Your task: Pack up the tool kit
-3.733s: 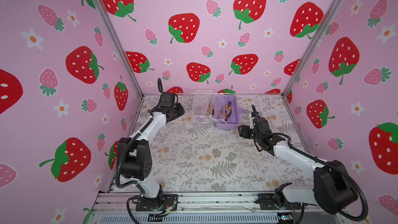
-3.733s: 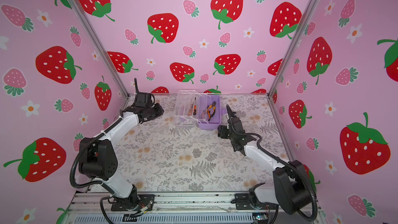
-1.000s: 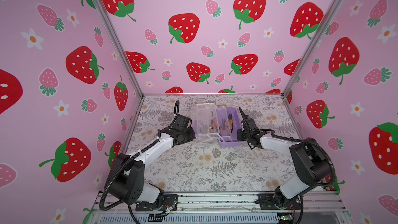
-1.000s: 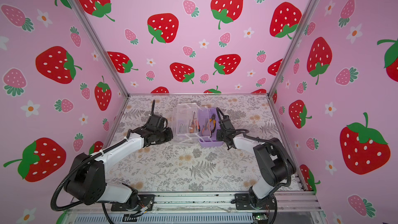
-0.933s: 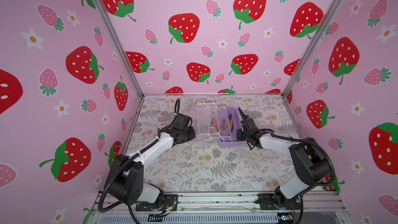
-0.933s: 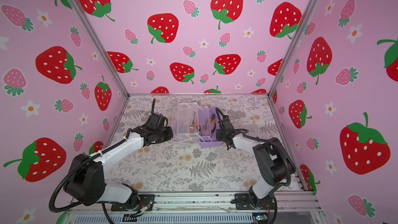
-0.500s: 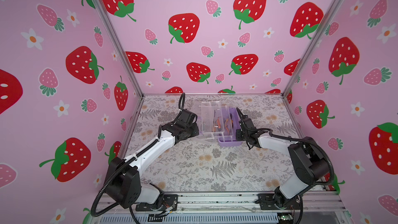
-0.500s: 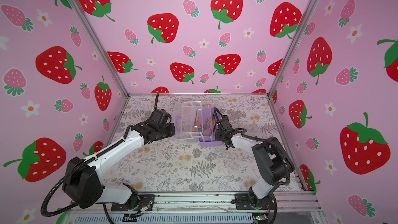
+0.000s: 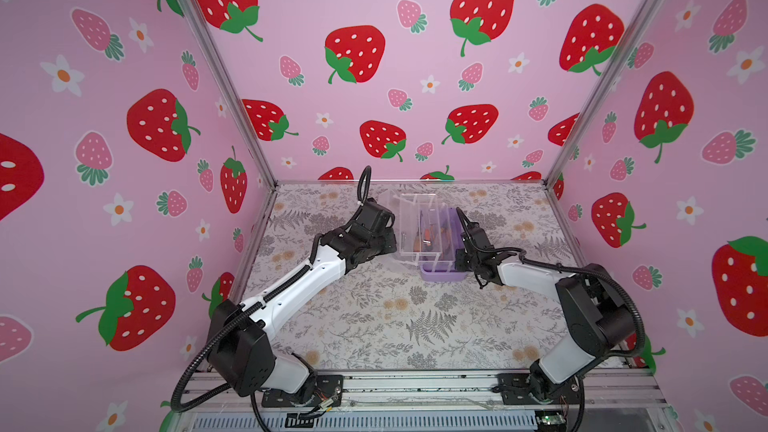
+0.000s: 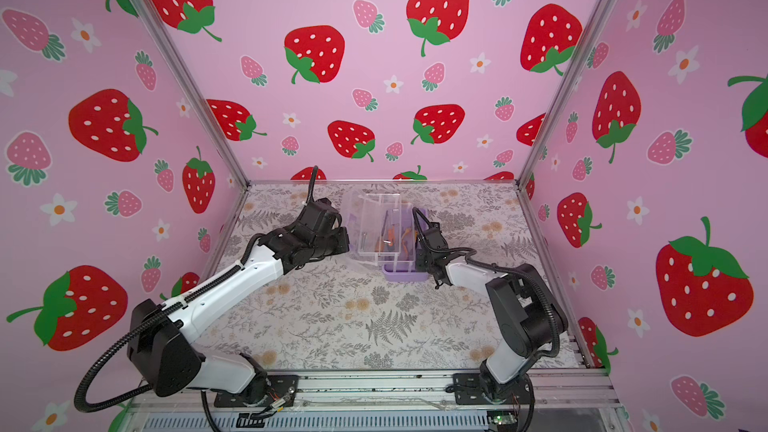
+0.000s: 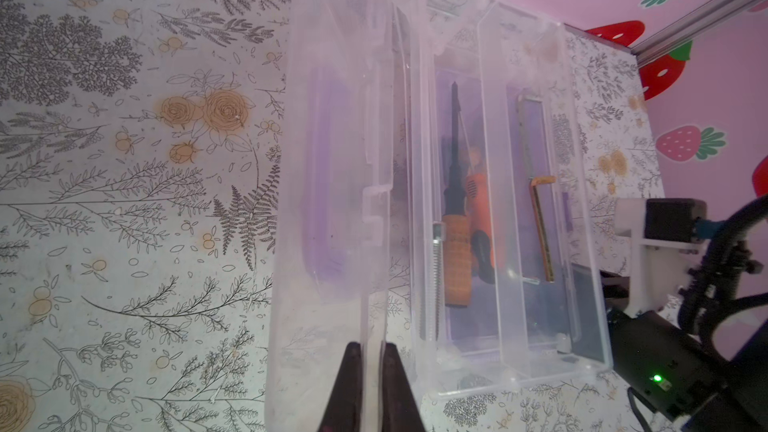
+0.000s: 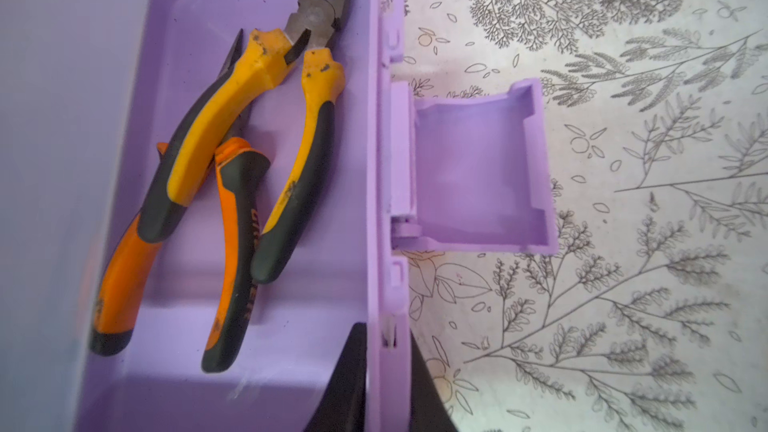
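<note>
At 12 o'clock on the table [image 9: 415, 326], two pliers [image 12: 224, 110] are held in the lilac box [image 9: 441, 274], orange-handled screwdrivers [image 11: 457, 259] seen through its half-raised clear lid [image 9: 411, 209]; the lid's edge is pinched by the left gripper [image 11: 372, 347] at 9 o'clock, the box's wall by the right gripper [image 12: 388, 330] at 3 o'clock.

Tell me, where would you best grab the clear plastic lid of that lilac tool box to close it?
Grip the thin free edge of the clear plastic lid, near a corner, coming from the left. The lid stands raised, so that rim is a flat lip jaws can straddle, as the left gripper does.
</note>
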`<state>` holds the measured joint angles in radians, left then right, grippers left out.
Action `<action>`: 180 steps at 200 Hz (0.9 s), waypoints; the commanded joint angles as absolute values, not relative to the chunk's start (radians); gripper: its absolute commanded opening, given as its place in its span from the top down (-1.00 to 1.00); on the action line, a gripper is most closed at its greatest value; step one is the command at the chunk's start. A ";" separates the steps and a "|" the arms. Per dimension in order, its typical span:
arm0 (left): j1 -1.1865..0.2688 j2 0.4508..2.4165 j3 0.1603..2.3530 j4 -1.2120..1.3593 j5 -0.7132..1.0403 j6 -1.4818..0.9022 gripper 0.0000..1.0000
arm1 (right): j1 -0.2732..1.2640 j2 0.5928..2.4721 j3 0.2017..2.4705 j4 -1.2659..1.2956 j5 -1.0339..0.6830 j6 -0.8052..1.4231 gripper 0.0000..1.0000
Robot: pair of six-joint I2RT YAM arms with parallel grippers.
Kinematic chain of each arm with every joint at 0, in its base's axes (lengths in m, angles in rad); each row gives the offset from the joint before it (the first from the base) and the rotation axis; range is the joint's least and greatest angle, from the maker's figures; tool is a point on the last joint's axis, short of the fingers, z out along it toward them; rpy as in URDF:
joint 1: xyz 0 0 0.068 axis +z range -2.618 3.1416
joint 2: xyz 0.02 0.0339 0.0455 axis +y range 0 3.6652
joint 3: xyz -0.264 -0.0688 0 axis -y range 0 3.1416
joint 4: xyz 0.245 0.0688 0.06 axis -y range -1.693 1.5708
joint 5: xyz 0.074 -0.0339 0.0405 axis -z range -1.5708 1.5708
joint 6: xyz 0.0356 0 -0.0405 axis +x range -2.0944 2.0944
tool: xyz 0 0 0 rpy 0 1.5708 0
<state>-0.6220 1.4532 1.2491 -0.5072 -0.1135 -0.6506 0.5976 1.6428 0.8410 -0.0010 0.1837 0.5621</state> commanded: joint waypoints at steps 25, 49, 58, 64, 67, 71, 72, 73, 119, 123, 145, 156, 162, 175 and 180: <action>-0.724 1.513 1.376 -0.331 0.179 -0.672 0.91 | 0.641 1.696 0.822 0.036 0.074 0.560 0.39; -0.742 1.539 1.398 -0.329 0.182 -0.672 0.90 | 0.635 1.679 0.817 0.034 0.078 0.558 0.08; -0.747 1.547 1.405 -0.331 0.184 -0.672 0.91 | 0.630 1.667 0.809 0.037 0.079 0.564 0.00; -0.750 1.552 1.408 -0.330 0.185 -0.673 0.90 | 0.626 1.660 0.802 0.046 0.071 0.567 -0.02; -0.750 1.556 1.409 -0.331 0.185 -0.672 0.90 | 0.623 1.655 0.800 0.051 0.063 0.567 -0.02; -0.752 1.559 1.410 -0.331 0.186 -0.673 0.91 | 0.619 1.646 0.795 0.059 0.056 0.570 -0.02; -0.753 1.559 1.410 -0.330 0.186 -0.673 0.91 | 0.619 1.645 0.793 0.060 0.052 0.571 -0.02; -0.754 1.560 1.411 -0.330 0.187 -0.673 0.91 | 0.618 1.643 0.792 0.061 0.050 0.572 -0.02; -0.763 1.578 1.425 -0.331 0.188 -0.672 0.90 | 0.575 1.529 0.750 0.109 -0.043 0.600 -0.12; -0.763 1.580 1.427 -0.331 0.189 -0.672 0.90 | 0.571 1.517 0.747 0.112 -0.054 0.605 -0.13; -0.768 1.587 1.435 -0.332 0.193 -0.673 0.90 | 0.537 1.460 0.737 0.116 -0.106 0.622 -0.13; -0.772 1.591 1.439 -0.333 0.193 -0.673 0.90 | 0.525 1.439 0.736 0.108 -0.105 0.623 -0.13; -0.774 1.595 1.441 -0.331 0.193 -0.674 0.91 | 0.519 1.433 0.735 0.102 -0.100 0.623 -0.13; -0.779 1.602 1.446 -0.331 0.194 -0.673 0.91 | 0.500 1.418 0.728 0.098 -0.101 0.626 -0.13; -0.779 1.605 1.448 -0.331 0.196 -0.675 0.91 | 0.493 1.414 0.722 0.098 -0.104 0.627 -0.13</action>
<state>-0.7094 1.5829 1.3914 -0.4244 -0.0994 -0.6209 0.4931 1.4597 0.7197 0.0212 0.0059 0.6094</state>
